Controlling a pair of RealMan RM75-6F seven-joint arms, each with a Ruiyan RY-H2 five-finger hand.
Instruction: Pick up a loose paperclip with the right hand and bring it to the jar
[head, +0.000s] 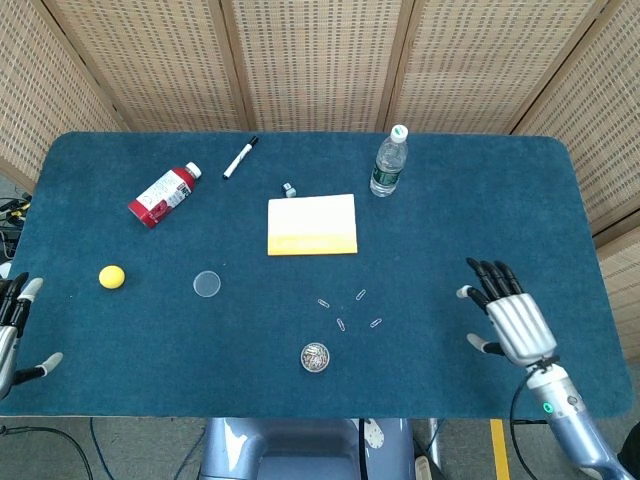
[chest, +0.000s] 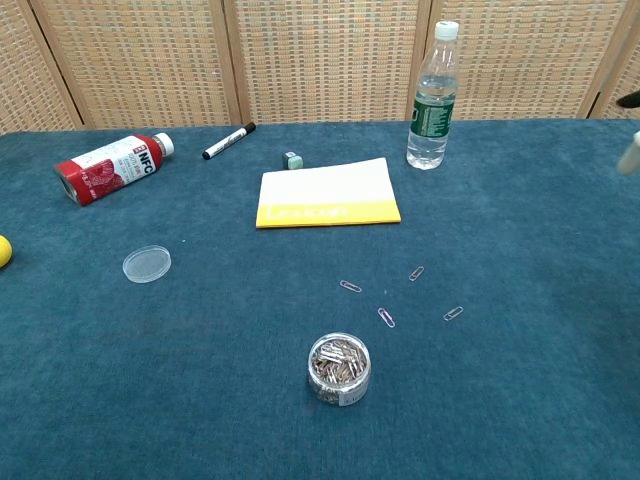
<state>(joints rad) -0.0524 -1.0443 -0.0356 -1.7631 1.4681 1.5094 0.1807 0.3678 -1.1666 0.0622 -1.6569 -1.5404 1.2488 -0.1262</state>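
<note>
Several loose paperclips (head: 360, 295) (chest: 453, 313) lie on the blue table (head: 480, 210), just beyond a small open jar (head: 315, 357) (chest: 339, 368) full of clips. My right hand (head: 510, 315) hovers open, fingers spread, over the table to the right of the clips and holds nothing. In the chest view only its fingertips (chest: 630, 160) show, blurred, at the right edge. My left hand (head: 12, 330) stays open at the table's left front edge, empty.
The jar's clear lid (head: 207, 284) lies left of the clips, near a yellow ball (head: 111, 277). Farther back are a yellow-and-white notepad (head: 312, 224), a water bottle (head: 389, 162), a small teal block, a marker (head: 240, 157) and a red bottle (head: 163, 196) on its side.
</note>
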